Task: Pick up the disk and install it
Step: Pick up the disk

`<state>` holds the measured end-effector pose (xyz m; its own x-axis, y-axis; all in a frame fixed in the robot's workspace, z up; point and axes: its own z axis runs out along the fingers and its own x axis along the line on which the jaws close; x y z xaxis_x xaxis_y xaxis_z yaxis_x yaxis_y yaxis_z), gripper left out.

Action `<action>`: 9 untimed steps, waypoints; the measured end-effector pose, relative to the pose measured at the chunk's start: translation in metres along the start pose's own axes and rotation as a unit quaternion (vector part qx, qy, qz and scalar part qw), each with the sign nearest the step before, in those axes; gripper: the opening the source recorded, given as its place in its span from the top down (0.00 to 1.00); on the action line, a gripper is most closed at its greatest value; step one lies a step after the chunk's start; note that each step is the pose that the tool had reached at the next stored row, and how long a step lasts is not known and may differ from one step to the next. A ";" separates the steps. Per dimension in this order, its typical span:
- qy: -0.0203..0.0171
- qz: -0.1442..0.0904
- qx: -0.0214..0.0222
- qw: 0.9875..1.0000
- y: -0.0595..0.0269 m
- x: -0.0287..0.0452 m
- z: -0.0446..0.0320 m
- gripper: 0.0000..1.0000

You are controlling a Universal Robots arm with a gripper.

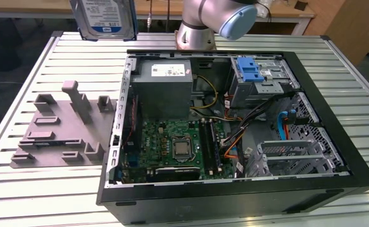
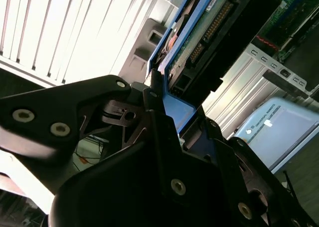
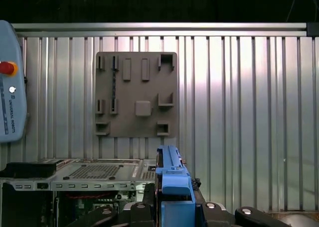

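Ribbed metal bench (image 1: 33,198) spreads beneath the work. Gripper (image 2: 172,105) is closed on the disk (image 2: 199,38), gripping its blue carrier bracket and holding it clear of the bench. Well below the gripper lies a grey fixture plate (image 3: 137,95), with the open computer case (image 1: 235,127) beside it.

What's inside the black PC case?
Green motherboard, grey box with white sticker, silver cage with blue latch, cables. Under box: hidden. The gripper holds the blue-framed silver disk outside.

Smooth metal disk (image 1: 103,16) with blue plastic frame; ribbed metal table (image 1: 46,198).
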<state>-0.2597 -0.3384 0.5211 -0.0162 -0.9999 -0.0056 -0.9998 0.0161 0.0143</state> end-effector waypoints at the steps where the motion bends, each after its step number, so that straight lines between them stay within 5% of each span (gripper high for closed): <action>1: 0.000 0.000 0.000 1.000 -0.0041 0.0000 0.0000 0.64; 9: 0.000 0.000 -0.001 1.000 -0.0376 0.0010 -0.0006 0.64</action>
<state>-0.2221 -0.3400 0.5211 -0.0163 -0.9999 -0.0056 -0.9997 0.0162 0.0158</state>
